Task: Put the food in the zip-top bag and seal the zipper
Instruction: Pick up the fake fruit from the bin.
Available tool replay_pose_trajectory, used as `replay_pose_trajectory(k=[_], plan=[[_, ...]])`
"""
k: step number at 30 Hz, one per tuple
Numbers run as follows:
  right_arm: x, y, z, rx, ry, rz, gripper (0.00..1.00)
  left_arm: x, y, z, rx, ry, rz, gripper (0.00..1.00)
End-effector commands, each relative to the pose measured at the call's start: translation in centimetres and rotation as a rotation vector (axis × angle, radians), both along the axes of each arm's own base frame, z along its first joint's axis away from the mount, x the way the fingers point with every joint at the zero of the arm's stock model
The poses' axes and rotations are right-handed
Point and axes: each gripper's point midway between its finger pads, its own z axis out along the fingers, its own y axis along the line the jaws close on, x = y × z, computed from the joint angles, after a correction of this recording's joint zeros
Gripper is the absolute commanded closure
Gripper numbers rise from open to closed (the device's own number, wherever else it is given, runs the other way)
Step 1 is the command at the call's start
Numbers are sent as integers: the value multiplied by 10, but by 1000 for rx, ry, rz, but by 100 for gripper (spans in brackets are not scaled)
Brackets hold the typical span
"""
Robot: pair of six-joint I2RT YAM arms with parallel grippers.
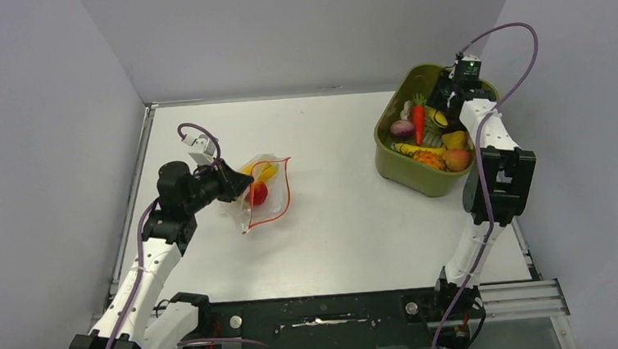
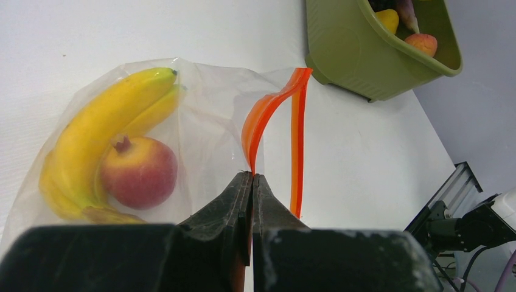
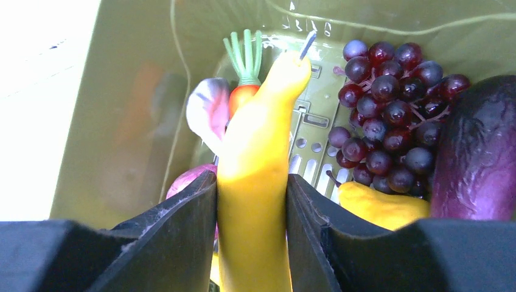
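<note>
From above, the olive-green bin [image 1: 393, 168] stands on the white table [image 1: 350, 221], under the right arm. The right gripper [image 1: 442, 106] reaches down into it among toy food, including a carrot [image 1: 419, 119] and a peach [image 1: 457, 159]. Its jaws cannot be made out from here. Well apart from the bin, on the left arm's side, the zip-top bag [image 1: 268, 206] lies on the table. Inside it are the bananas [image 1: 263, 173] and a red round fruit [image 1: 259, 194]. The zipper [image 1: 288, 184] runs along the bag's edge that faces the bin. The left gripper [image 1: 241, 189] meets the bag on the side away from the bin.

In the left wrist view, the left gripper's jaws are pressed together partway along one strip of the zipper. The two orange-red strips meet at the corner toward the bin, one straight and one bowed away from it, so the mouth stands open. The bananas curve around the red round fruit, touching it, in the part of the bag farthest from the bin.

In the right wrist view, the right gripper is inside the bin with its jaws clamped on a long yellow fruit [image 3: 258, 146], one finger on either side of it. Dark grapes [image 3: 389, 121] and a purple eggplant [image 3: 477, 158] lie beside this fruit on one side. The carrot and a pale pink-and-white piece [image 3: 205, 109] lie on the other, toward the bin wall.
</note>
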Motion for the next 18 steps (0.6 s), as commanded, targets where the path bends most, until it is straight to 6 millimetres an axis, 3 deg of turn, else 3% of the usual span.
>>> replay_pose_trajectory(k=[1,11,18], plan=[[0,1,49,-44,-135,5,70,1,-1,22,-20,-81,-14,100],[-35,26,77,-49,-178,57,68,-1,-2,25,-25,-93,-16,100],[-66,75,108,12,-257,149,67,0,-3,21,-30,-82,-18,100]])
